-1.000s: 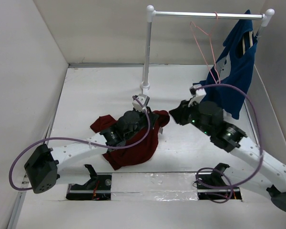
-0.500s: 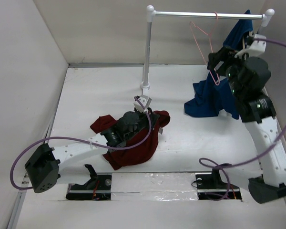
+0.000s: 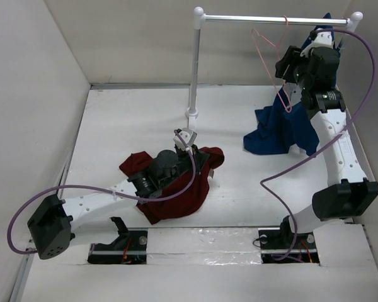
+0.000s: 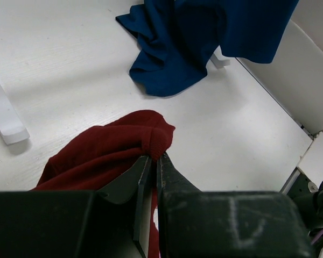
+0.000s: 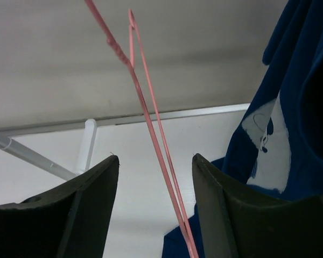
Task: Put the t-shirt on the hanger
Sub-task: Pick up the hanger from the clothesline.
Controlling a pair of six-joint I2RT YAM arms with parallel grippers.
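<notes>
The maroon t-shirt (image 3: 176, 195) lies crumpled on the white table in front of the left arm. My left gripper (image 3: 201, 162) is shut on a fold at the shirt's right edge; in the left wrist view the cloth (image 4: 113, 150) is pinched between the closed tips of that gripper (image 4: 154, 157). The thin pink hanger (image 3: 258, 44) hangs by its hook from the rail (image 3: 252, 19). My right gripper (image 3: 281, 65) is raised beside it, open. In the right wrist view the hanger's two wires (image 5: 151, 123) run between the spread fingers of the gripper (image 5: 155, 157) without touching them.
A navy-blue garment (image 3: 290, 123) hangs from the rail's right end and pools on the table; it shows in the wrist views too (image 4: 188, 43) (image 5: 290, 107). The rail's white post (image 3: 193, 69) stands at the table's middle back. White walls enclose three sides.
The right arm swung up from well above the table beside the blue garment to the hanger, and its jaws opened. The blue cloth still pools on the table. The left arm barely moved.
</notes>
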